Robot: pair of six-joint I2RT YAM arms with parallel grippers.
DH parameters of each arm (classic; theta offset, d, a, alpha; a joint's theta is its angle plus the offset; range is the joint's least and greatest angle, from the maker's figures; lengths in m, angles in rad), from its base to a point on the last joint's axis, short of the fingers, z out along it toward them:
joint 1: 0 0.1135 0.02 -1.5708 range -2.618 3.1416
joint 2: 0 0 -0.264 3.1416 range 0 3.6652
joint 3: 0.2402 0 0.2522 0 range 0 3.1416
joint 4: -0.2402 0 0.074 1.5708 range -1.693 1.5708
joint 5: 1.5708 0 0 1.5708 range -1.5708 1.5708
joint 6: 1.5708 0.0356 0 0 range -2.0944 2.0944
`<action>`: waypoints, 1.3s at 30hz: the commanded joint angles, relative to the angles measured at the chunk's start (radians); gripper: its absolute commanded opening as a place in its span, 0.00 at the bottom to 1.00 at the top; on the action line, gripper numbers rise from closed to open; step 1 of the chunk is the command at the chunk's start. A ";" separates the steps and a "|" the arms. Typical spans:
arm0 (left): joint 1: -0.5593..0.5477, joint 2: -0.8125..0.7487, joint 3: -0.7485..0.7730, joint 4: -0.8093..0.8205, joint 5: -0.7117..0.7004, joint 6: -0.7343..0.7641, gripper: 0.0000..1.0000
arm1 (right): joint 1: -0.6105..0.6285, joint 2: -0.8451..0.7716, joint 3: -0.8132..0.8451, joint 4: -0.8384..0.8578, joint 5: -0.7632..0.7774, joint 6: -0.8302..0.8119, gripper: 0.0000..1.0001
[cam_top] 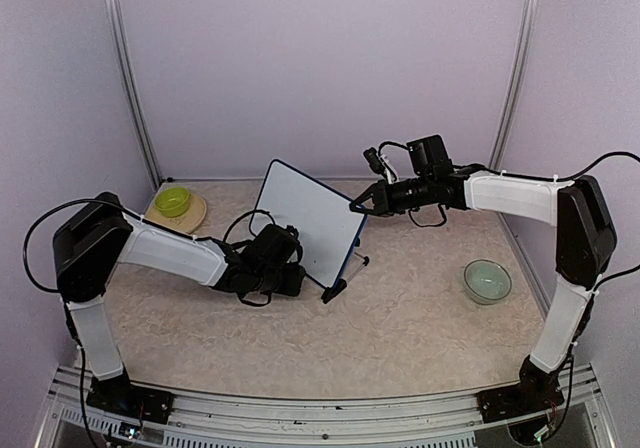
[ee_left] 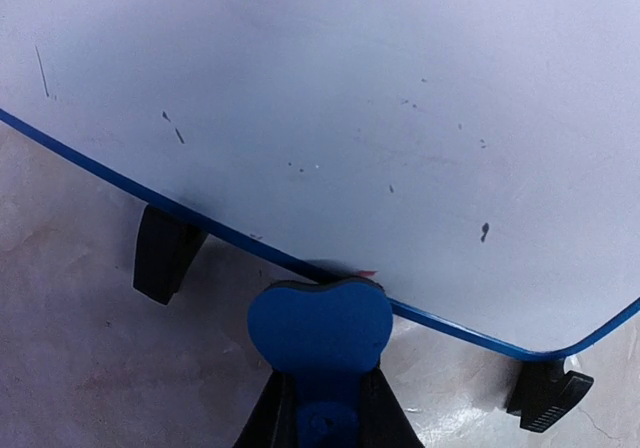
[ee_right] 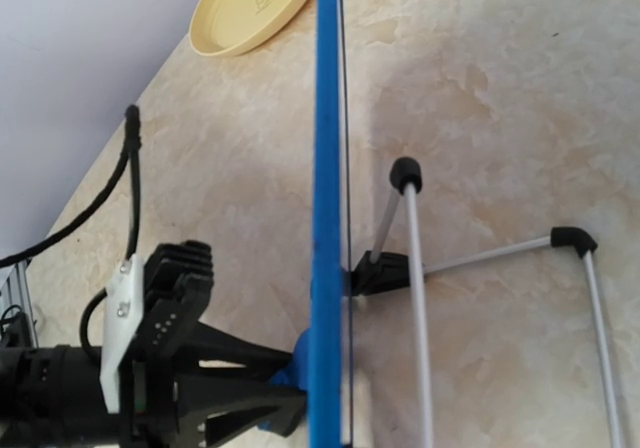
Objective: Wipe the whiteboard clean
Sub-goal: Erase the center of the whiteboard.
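Observation:
The whiteboard [cam_top: 310,220] stands tilted at the table's middle on black fold-out legs [cam_top: 335,290]. In the left wrist view its face [ee_left: 330,98] is nearly blank, with a few small dark specks. My left gripper [cam_top: 284,271] is shut on a blue eraser [ee_left: 320,328], which touches the board's lower blue frame; the black fingers [ee_left: 265,420] flank it. My right gripper [cam_top: 357,208] pinches the board's upper right edge. The right wrist view looks down the frame edge [ee_right: 327,198], with the left gripper [ee_right: 235,388] and the eraser [ee_right: 297,358] to its left. The right gripper's own fingers are hidden there.
A yellow plate [cam_top: 190,218] with a green bowl [cam_top: 173,201] sits at the back left. A pale green bowl [cam_top: 487,281] sits at the right. The board's white support rods [ee_right: 415,298] spread behind it. Walls enclose the table on three sides.

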State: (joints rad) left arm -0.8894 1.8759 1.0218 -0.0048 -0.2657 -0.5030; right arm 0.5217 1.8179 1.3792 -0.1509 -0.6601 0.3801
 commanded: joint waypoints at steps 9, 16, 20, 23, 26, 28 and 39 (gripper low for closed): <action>0.006 -0.058 0.021 0.087 -0.043 0.044 0.09 | 0.013 -0.007 0.002 0.029 -0.054 0.005 0.00; 0.015 -0.016 0.053 0.083 -0.059 0.059 0.08 | 0.013 -0.006 0.008 0.015 -0.050 -0.004 0.00; 0.011 0.018 0.062 0.044 -0.032 0.069 0.08 | 0.013 -0.006 0.008 0.014 -0.049 -0.006 0.00; 0.009 0.031 0.046 0.019 -0.032 0.071 0.08 | 0.013 -0.002 0.015 0.011 -0.050 -0.007 0.00; 0.012 0.032 0.008 0.017 -0.033 0.065 0.08 | 0.013 0.004 0.021 0.013 -0.053 -0.005 0.00; 0.015 0.038 -0.007 0.014 -0.026 0.060 0.08 | 0.012 0.007 0.025 0.014 -0.056 -0.002 0.00; 0.007 0.064 -0.010 0.016 0.034 0.075 0.08 | 0.013 0.004 0.016 0.014 -0.051 -0.004 0.00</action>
State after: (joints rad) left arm -0.8768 1.9015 1.0317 0.0219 -0.2951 -0.4500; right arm 0.5213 1.8179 1.3792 -0.1467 -0.6594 0.3786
